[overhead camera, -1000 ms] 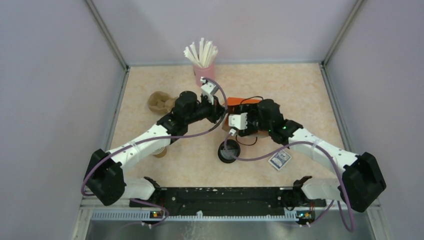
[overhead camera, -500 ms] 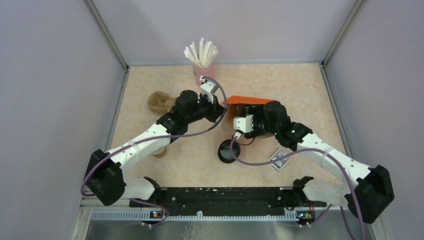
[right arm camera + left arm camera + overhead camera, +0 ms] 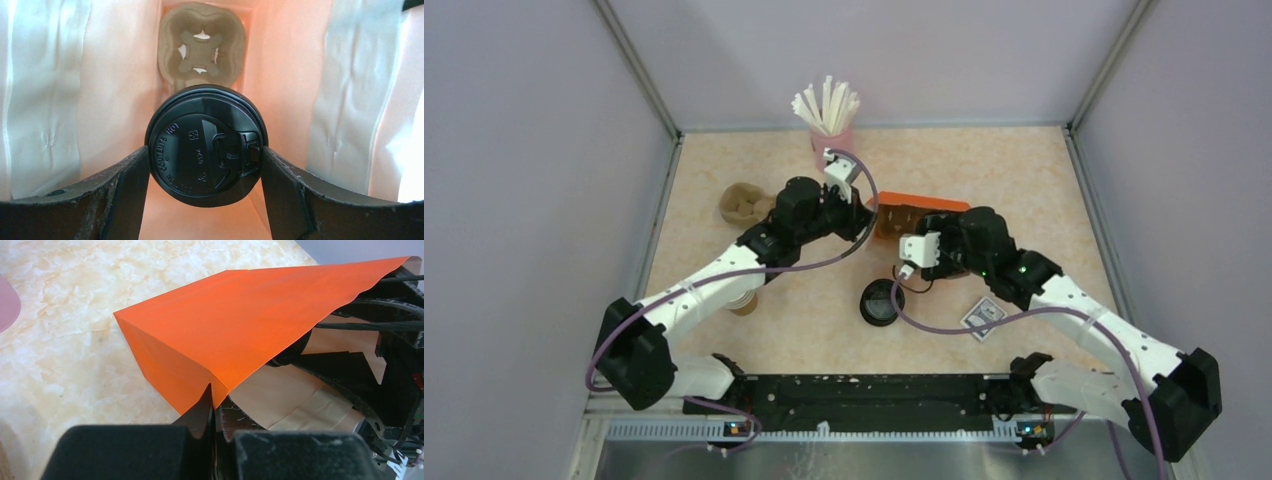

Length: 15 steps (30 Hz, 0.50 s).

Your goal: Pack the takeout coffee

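Jaws hug lid (image 3: 206, 145) — glossy, round

- The bag (image 3: 240, 325) is bright orange outside, whitish inside.
- The takeout coffee (image 3: 205, 145) has a black lid.
- The tabletop (image 3: 1024, 170) is cream with peach marbling.
- The straws (image 3: 826, 105) are white, their cup (image 3: 826, 145) pink.

I can read the raised words CONTENTS HOT curving along the left of the black lid (image 3: 200, 150) on the takeout coffee (image 3: 206, 102).
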Available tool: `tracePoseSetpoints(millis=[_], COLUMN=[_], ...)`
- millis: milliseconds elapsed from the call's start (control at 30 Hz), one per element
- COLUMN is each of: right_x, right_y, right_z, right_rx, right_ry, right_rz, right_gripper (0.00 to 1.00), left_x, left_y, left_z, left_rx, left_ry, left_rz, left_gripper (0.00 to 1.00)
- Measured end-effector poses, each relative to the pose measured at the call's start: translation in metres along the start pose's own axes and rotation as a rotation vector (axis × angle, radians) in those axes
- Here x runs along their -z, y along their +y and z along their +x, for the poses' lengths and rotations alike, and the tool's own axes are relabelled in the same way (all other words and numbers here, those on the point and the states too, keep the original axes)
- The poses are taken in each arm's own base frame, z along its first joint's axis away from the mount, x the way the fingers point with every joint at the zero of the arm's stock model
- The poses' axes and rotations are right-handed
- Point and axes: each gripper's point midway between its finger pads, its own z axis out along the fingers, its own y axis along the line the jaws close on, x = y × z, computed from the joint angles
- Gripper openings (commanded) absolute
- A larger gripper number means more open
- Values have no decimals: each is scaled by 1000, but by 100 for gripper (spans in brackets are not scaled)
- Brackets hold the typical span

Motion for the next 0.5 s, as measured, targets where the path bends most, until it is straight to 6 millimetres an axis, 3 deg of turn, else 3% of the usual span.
tracePoseSetpoints(millis=[333, 400, 500], right_x=[-2, 0, 10], right_y=[11, 6, -23], right_z=[1, -9, -37], right_rx=[-28, -60, -117], right_ry=[-15, -39, -119], right_rz=[-20, -23, 15], right_gripper=[64, 63, 63], left_x=[0, 0, 1], left_y=[-4, -4, -4], left_z=[1, 2, 1], left_rx=[14, 18, 24], left_ry=[7, 9, 13], left_rz=[21, 21, 15], left_gripper=[0, 0, 0])
